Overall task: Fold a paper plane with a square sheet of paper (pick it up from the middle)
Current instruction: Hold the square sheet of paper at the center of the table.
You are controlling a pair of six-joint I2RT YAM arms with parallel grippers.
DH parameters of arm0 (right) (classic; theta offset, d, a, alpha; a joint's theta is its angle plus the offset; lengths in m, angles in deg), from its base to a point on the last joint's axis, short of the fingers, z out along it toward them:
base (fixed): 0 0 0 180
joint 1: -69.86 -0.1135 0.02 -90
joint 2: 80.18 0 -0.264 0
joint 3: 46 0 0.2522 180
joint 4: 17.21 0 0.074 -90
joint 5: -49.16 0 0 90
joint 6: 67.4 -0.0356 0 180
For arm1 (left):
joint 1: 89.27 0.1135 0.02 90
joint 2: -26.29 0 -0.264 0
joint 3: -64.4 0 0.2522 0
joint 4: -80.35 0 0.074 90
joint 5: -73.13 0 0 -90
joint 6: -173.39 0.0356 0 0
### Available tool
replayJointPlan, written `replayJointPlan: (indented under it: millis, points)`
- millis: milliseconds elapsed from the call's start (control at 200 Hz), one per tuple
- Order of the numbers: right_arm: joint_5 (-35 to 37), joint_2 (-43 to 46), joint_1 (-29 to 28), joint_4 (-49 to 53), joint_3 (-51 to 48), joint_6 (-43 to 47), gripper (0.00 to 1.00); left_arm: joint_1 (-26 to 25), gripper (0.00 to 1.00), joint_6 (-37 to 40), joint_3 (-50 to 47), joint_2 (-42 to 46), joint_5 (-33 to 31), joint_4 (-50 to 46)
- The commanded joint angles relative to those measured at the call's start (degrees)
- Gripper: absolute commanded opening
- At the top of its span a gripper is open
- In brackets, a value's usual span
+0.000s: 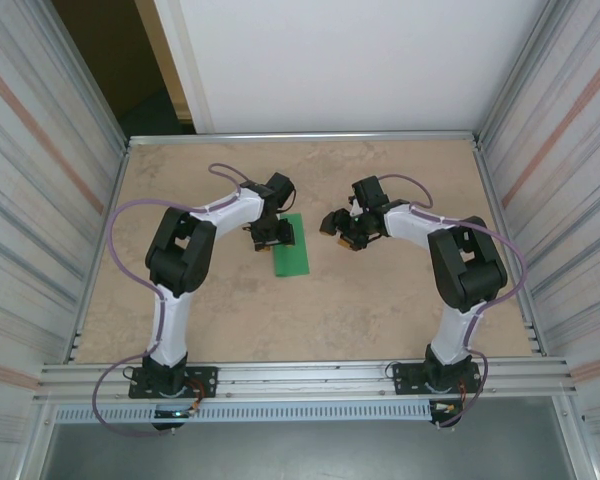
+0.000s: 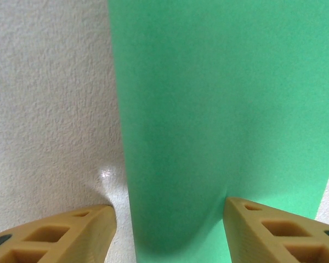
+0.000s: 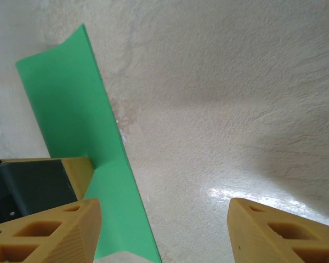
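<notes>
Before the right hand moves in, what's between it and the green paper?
Bare table, nothing else: in the top view a narrow beige strip separates the right hand from the green paper.

Bright, even light; slight tabletop glare

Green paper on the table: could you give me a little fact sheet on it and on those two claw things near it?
paper: green paper, lying on the table
shape: narrow rectangle from above, no pointed nose
left gripper: open, low over the paper's left edge, one finger over the paper, the other over bare table
right gripper: open, holding nothing, over bare table to the right of the paper
plane: not formed yet
</notes>
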State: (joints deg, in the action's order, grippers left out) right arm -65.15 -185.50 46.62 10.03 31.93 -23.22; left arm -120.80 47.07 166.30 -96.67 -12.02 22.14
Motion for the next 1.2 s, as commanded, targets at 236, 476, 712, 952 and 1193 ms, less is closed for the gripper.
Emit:
replayJointPlan:
  millis: [236, 476, 712, 952, 1193]
  points:
    - [-1.27, -1.24, -0.42, -0.29, 0.49, 0.88, 0.61, -1.35, 0.59, -2.2, -7.43, -13.33, 5.53, 1.75]
    - [-2.27, -1.63, -0.86, -1.23, 0.11, 0.81, 0.6, -1.4, 0.6, -1.83, -7.89, -13.19, 5.41, 2.11]
    - [-3.75, -1.62, -1.29, -2.59, -0.02, 0.65, 0.59, -1.35, 0.59, -1.52, -7.85, -13.34, 5.44, 2.18]
    - [-8.85, -3.1, -2.93, -4.73, 1.29, 1.74, 0.5, -1.4, 0.59, -1.17, -7.87, -13.33, 5.27, 2.21]
    - [-12.41, -7.8, -4.27, -6.36, 4.83, 0.8, 0.27, -1.36, 0.59, -0.43, -7.86, -13.38, 5.18, 2.26]
